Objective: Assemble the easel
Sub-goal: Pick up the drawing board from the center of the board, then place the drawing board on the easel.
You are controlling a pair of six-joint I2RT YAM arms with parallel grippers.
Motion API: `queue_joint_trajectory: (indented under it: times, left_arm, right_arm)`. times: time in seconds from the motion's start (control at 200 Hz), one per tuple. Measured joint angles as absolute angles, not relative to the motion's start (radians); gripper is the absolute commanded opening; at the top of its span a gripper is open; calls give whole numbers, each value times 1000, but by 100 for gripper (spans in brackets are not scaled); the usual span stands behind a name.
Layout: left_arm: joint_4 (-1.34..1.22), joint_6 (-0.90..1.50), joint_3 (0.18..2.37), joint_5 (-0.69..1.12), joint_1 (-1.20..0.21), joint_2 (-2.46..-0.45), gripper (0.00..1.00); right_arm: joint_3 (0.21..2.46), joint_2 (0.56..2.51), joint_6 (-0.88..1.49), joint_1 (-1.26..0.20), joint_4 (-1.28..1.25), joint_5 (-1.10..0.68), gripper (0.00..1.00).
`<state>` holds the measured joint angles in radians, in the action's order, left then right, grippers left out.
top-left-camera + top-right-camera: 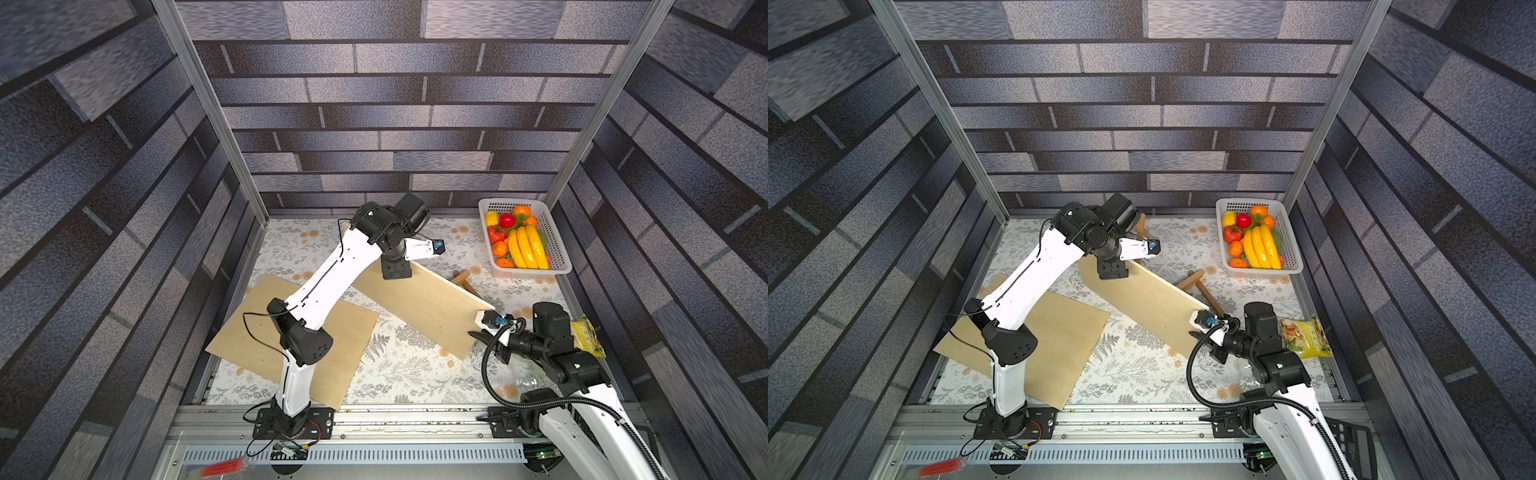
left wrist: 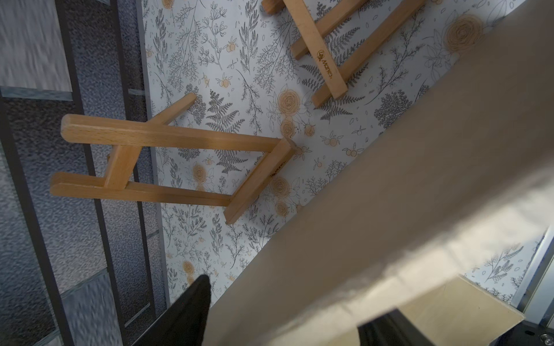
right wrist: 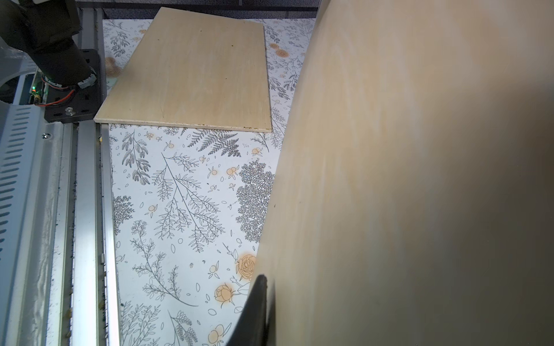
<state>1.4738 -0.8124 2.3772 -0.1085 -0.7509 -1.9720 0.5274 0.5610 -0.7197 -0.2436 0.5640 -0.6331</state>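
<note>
Plywood board [image 1: 419,307] is hanging tilted: my right gripper [image 1: 478,326] is clamping its near end, and my left gripper [image 1: 397,276] is straddling its far edge with fingers [image 2: 192,302] apart. I am seeing two easel frames [image 2: 168,155] sitting just beyond it, untouched.

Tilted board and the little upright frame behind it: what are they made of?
Tilted board: thin pale plywood, apparently bare and matt; faint grain, thin edge. Upright frame: solid wood, perhaps beech, smooth, possibly lightly finished; honey tone, fine grain.
</note>
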Motion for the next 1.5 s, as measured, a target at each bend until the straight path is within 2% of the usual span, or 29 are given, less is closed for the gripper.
queue_joint_trajectory:
  times: [0.145, 0.331, 0.797, 1.047, 1.503]
  left_arm:
    - [1497, -875, 2379, -112, -750, -1963, 22]
    - [1591, -1079, 2320, -104, -754, -1905, 0]
    - [1592, -1070, 2334, -116, -714, -1898, 0]
    - [1592, -1082, 2498, -204, -704, -1895, 0]
    - [1589, -1104, 2622, -328, -678, -1895, 0]
  right_arm:
    - [523, 562, -737, -245, 540, -620, 0]
    - [498, 607, -847, -235, 400, -533, 0]
    - [535, 778, -827, -274, 258, -538, 0]
    - [600, 863, -761, -327, 105, -484, 0]
    - [764, 1048, -751, -364, -40, -406, 0]
